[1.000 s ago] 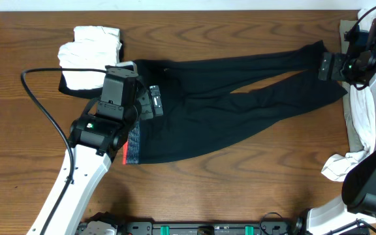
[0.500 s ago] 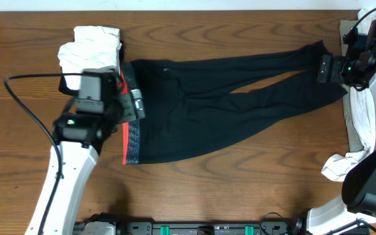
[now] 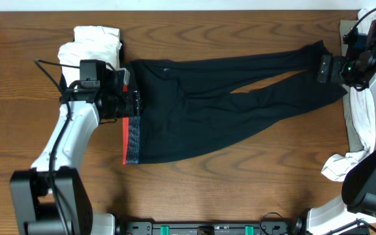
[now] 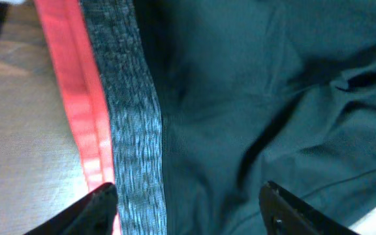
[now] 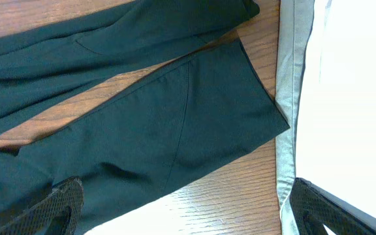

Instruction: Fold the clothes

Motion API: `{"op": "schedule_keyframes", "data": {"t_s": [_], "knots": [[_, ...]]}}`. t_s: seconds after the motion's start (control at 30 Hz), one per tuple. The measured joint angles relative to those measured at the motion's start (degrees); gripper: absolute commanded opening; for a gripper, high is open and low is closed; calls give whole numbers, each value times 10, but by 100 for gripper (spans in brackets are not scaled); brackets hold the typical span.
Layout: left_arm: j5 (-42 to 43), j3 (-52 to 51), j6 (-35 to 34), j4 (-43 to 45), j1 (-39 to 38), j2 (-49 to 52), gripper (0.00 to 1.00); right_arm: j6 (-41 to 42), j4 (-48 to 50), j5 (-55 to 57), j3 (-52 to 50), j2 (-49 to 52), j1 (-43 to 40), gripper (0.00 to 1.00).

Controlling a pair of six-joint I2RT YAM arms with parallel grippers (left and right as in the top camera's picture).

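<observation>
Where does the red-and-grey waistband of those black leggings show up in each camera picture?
Overhead: the waistband is at the left end of the leggings, left of centre.
Left wrist: the waistband is a slanted stripe left of centre, running top to bottom.
Right wrist: not in it; only the leg ends show.
Shared landmark: the black leggings lying on the wooden table.

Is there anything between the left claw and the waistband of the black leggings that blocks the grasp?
Nothing visible does. In the left wrist view, the left claw sits right over the grey waistband of the black leggings, with only that fabric between its fingers.
</observation>
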Motion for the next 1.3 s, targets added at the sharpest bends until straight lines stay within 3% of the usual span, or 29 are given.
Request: {"op": "schedule_keyframes", "data": {"t_s": [0.33, 1.0, 1.3], "knots": [[-14, 0, 12, 43, 1, 71, 64, 0, 0, 0, 0, 0, 0, 99], [-62, 0, 14, 100, 1, 114, 64, 0, 0, 0, 0, 0, 0, 99], [-62, 0, 14, 101, 1, 114, 59, 0, 0, 0, 0, 0, 0, 99]]}}
